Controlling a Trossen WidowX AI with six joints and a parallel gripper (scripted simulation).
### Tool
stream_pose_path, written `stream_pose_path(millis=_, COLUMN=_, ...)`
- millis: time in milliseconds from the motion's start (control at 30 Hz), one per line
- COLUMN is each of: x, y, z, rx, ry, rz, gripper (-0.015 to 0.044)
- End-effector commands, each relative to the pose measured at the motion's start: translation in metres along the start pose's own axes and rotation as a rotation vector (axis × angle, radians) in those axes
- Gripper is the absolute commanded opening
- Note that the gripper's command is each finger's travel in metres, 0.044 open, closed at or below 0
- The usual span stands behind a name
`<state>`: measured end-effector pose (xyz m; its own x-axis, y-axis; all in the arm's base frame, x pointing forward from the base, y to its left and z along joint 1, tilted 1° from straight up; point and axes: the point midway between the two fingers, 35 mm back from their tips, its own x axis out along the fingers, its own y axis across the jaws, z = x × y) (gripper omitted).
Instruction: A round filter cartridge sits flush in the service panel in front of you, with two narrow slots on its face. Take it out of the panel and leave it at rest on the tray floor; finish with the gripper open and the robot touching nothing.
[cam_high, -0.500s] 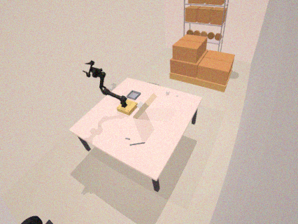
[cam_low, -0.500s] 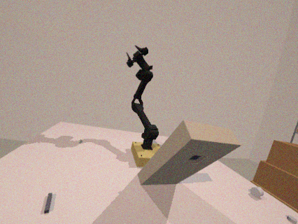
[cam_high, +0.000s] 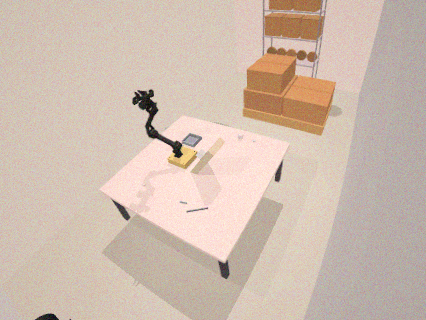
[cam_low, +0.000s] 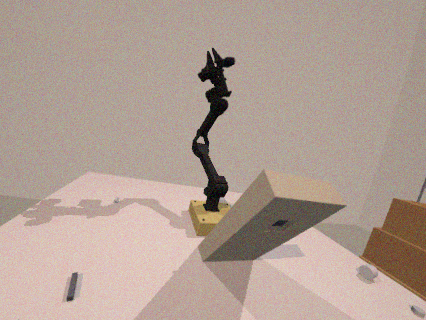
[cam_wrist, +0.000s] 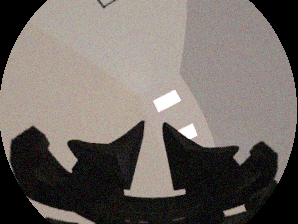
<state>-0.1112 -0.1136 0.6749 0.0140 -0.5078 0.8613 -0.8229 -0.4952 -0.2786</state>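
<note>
My gripper (cam_high: 135, 96) (cam_low: 211, 51) (cam_wrist: 153, 124) is raised high above its base, fingers pointing up, far from the panel and the tray. Its fingers stand a narrow gap apart with nothing between them. The service panel (cam_high: 207, 156) (cam_low: 240, 220) is a tan slab leaning over the table; the exterior camera sees its underside, with a small dark opening (cam_low: 280, 223). The cartridge and its slots cannot be made out in any view. The grey tray (cam_high: 190, 145) lies behind the arm's base in the top view; whether anything lies in it is too small to tell.
The arm stands on a yellow block (cam_high: 181, 161) (cam_low: 200, 220) beside the panel. A dark bar (cam_high: 197, 210) (cam_low: 72, 286) lies on the table. A small grey object (cam_high: 240, 136) (cam_low: 367, 273) lies beyond the panel. Brown boxes (cam_high: 272, 75) stand on the floor away from the table.
</note>
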Motion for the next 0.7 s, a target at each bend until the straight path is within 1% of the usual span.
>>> stream_pose_path(millis=0, x=-0.008, y=-0.056, z=0.011, rx=-0.233, ry=0.018, rz=-0.156, gripper=0.0091)
stream_pose_path(millis=133, x=-0.021, y=-0.103, z=0.025, rx=-0.461, ry=0.048, rz=-0.301, gripper=0.0091)
stream_pose_path(millis=233, x=-0.038, y=-0.148, z=0.042, rx=-0.679, ry=0.093, rz=-0.447, gripper=0.0091)
stream_pose_path(millis=367, x=-0.064, y=-0.194, z=0.067, rx=-0.916, ry=0.165, rz=-0.616, gripper=0.0091)
stream_pose_path(millis=500, x=-0.099, y=-0.238, z=0.100, rx=-1.161, ry=0.270, rz=-0.810, gripper=0.0091)
stream_pose_path(millis=667, x=-0.155, y=-0.282, z=0.149, rx=-1.440, ry=0.454, rz=-1.073, gripper=0.0091)
